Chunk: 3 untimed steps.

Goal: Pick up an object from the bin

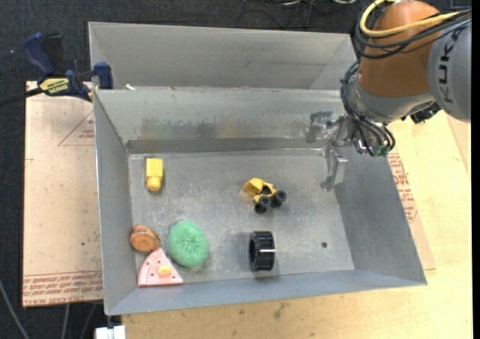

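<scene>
Presently the gripper [330, 178] hangs over the 3 o'clock side of the bin [225, 52] floor, close to the right-hand slope. Nothing is seen in its grasp, and I cannot tell whether it stands apart or together.

No object lies beneath it. The nearest candidate, by my judgement, is a small yellow-and-black toy [263, 193] near the floor's centre, at about 8 o'clock from the gripper. A black drum-shaped piece [262, 250] lies at 7 o'clock, near the front wall.

Risks noted:
- A straight descent from this position would likely close on bare metal, as there is nothing below.
- The sloping wall is close by at 3 o'clock, and drift that way could bring the wrist against it.
- The toy is irregular and appears wheeled; an off-centre closure may roll or squirt it aside.
- The black piece looks round and may roll towards the front wall if nudged.

Other items lie well apart, on the 9 o'clock side: a yellow block [154, 174], a brown disc [144, 238], a green spongy ball [187, 244] and a pink wedge [159, 270], the last three clustered and touching or nearly so. Nothing obstructs the path from the gripper to the toy.
</scene>
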Available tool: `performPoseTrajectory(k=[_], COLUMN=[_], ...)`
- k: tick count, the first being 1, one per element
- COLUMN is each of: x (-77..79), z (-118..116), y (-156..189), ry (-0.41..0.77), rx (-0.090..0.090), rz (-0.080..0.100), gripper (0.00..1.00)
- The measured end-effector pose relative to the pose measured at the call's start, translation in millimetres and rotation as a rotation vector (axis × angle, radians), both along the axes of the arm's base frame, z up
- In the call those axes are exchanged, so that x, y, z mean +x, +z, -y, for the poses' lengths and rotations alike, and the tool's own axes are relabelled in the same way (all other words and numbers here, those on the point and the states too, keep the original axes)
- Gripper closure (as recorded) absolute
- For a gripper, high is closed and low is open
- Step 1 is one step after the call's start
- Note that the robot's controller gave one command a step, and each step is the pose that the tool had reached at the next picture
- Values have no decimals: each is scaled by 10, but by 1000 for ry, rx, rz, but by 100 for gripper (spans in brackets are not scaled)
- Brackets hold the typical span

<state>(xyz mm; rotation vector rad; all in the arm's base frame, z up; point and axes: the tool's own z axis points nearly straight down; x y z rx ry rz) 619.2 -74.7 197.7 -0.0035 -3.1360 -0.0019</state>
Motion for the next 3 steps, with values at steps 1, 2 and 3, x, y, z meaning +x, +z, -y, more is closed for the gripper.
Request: performPoseTrajectory(k=[1, 2, 3], x=[15, 67, 92], z=[-2, -74, -236], y=[50, -85, -699], ry=[1, 78, 248], rx=[-1, -3, -1], rz=[8, 15, 13], gripper=[0, 0, 0])
